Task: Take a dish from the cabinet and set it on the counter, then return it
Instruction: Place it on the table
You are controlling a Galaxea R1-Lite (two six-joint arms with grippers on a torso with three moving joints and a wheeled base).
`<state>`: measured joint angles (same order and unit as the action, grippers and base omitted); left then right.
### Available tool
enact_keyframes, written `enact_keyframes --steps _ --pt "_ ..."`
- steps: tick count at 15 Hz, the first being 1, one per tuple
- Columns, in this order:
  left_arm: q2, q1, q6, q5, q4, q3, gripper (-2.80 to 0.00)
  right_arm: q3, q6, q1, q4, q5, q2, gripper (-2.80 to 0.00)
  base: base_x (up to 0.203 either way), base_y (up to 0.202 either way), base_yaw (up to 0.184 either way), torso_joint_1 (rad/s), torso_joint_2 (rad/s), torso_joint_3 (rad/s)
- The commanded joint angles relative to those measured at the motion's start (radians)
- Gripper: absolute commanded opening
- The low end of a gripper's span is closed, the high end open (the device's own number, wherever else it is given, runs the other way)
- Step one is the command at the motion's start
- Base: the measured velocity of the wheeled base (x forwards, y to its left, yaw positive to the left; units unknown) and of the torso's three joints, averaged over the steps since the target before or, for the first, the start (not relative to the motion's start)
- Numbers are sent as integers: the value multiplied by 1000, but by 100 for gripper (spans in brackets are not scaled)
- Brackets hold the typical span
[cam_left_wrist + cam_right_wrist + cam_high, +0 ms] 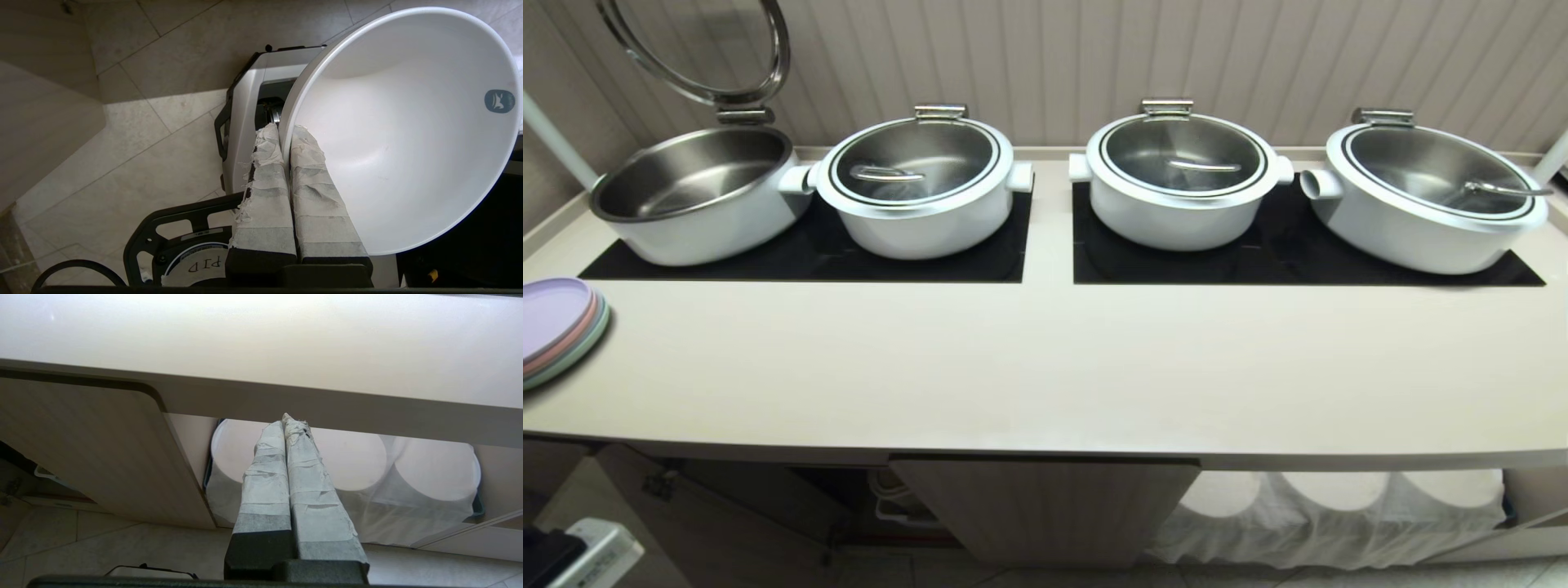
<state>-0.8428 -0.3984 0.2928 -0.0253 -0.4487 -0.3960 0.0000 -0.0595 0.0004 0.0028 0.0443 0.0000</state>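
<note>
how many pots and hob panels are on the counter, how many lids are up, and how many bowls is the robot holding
White pots on the counter: 4
Black hob panels: 2
Lids raised: 1
Bowl pinched at its rim by the left hand: 1
Total: 8

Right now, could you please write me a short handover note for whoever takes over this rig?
Left tool: shut on the rim of the dish, held low over the floor, below the counter.
Right tool: shut, empty, parked under the counter edge facing the cabinet.
Done: dish is out of the cabinet.
Left: set it on the counter, then return it.
</note>
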Motion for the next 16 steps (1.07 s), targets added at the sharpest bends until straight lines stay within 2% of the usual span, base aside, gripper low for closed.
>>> enact_keyframes --steps 1,12,16 --pt "1 0 2 -1 -2 0 -280 0 0 1 0 1 0 -280 0 -198 3 -3 2 2" --pt "4 -7 -2 4 -4 -2 -280 0 0 1 0 0 0 -280 0 -196 1 4 2 3" --pt "2 -31 -4 4 -2 -9 -280 0 0 1 0 0 0 -280 0 -195 0 2 2 1"
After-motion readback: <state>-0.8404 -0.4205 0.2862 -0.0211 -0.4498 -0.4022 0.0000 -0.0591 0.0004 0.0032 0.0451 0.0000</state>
